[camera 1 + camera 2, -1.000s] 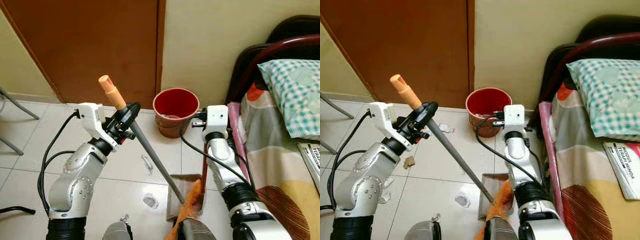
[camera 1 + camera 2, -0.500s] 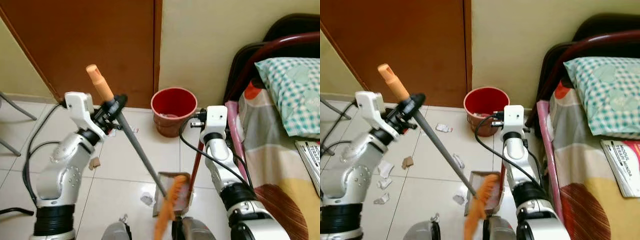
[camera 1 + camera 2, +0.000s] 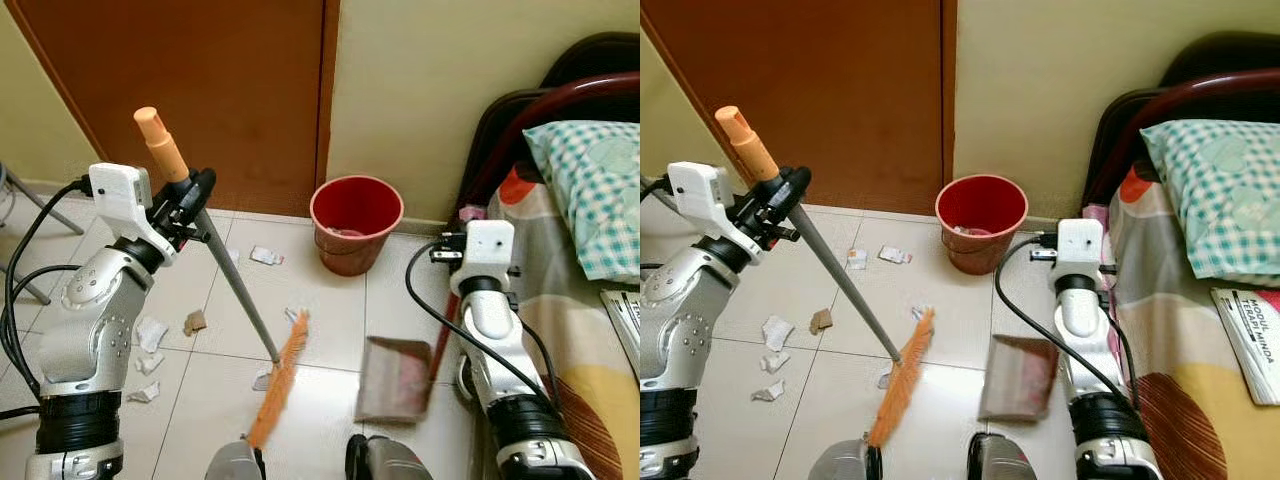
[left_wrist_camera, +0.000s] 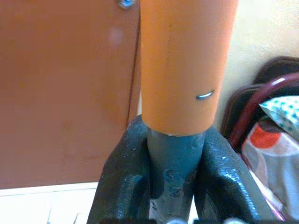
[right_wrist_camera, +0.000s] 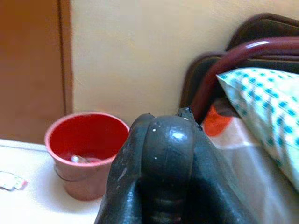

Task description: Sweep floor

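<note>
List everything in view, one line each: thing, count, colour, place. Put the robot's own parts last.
Broom: one, grey shaft, orange grip and bristles, slanting from the left claw down to the floor tiles.
Dustpan: one, brown, on the floor by the right arm, apart from the bristles.
Bucket: one, red, against the wall beside the door.
Paper scraps: several, white, scattered on the tiles left of the broom.
Door: one, brown, behind the bucket's left.
Bed: one, dark red frame, patterned sheet, on the right.
Pillow: one, green-and-white check, on the bed.
Book: one, white and pink, on the bed's edge.
Left claw: black, shut on the broom's shaft.
Right claw: black, shut on the dustpan's handle.
</note>
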Motion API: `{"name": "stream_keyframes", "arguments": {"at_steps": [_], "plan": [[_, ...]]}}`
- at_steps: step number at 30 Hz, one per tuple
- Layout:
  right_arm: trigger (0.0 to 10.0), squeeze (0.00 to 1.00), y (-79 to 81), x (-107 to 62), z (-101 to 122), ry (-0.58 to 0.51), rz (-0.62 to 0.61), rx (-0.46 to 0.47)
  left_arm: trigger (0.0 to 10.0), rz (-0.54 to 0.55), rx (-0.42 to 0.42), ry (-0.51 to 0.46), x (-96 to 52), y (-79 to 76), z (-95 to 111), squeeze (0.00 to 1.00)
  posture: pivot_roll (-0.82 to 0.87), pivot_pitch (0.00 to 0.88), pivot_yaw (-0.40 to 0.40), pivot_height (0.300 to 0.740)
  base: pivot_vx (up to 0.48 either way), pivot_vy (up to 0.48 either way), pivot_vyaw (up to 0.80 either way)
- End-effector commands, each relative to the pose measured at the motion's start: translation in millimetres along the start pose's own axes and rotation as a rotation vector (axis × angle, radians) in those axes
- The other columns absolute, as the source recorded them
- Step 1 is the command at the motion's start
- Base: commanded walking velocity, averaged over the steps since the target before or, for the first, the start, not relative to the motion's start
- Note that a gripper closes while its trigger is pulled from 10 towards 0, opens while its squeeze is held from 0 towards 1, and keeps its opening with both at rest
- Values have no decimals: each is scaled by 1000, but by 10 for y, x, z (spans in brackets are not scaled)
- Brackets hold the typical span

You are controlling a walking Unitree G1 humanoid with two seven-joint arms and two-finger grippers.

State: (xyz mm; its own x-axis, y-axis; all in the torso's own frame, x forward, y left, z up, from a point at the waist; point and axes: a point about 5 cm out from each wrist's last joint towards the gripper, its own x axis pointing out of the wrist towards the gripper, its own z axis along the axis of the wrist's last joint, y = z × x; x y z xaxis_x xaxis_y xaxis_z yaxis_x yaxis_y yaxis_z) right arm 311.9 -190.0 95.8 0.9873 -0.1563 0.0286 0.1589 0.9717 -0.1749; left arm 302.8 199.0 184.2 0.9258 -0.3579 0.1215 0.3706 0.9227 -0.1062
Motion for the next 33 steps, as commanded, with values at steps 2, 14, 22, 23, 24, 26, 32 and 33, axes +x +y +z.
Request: {"name": "stream_keyframes", "arguments": {"at_steps": [2, 14, 22, 23, 24, 26, 32, 33], "plan": [[10000, 0, -54, -22, 18, -1, -4, -4, 10000, -7, 69, -53, 18, 40, 150, 0, 79, 128, -20, 740, 0, 0, 0], [10000, 0, -343, -146, 194, -58, -31, -69, 10000, 26, 230, 57, -266, 166, -121, 0, 58, 131, -29, 740, 0, 0, 0], [10000, 0, -304, -180, 95, -1, -26, -75, 10000, 47, 249, 80, -299, 193, -184, 0, 62, 138, -35, 740, 0, 0, 0], [10000, 0, -317, -196, 88, 10, -33, -95, 10000, 36, 244, 128, -349, 189, -288, 0, 57, 141, -35, 740, 0, 0, 0], [10000, 0, -327, -204, 85, 17, -38, -107, 10000, 29, 241, 146, -371, 182, -328, 0, 57, 141, -35, 740, 0, 0, 0], [10000, 0, -363, -226, 78, 29, -48, -127, 10000, 7, 236, 206, -432, 152, -449, 0, 53, 145, -36, 740, 0, 0, 0], [10000, 0, -415, -295, -63, 133, -42, -164, 10000, -71, 199, 284, -518, -18, -681, 0, 46, 150, -37, 740, 0, 0, 0], [10000, 0, -396, -313, -87, 148, -35, -155, 10000, -82, 191, 289, -525, -62, -720, 0, 43, 154, -36, 740, 0, 0, 0]]}}
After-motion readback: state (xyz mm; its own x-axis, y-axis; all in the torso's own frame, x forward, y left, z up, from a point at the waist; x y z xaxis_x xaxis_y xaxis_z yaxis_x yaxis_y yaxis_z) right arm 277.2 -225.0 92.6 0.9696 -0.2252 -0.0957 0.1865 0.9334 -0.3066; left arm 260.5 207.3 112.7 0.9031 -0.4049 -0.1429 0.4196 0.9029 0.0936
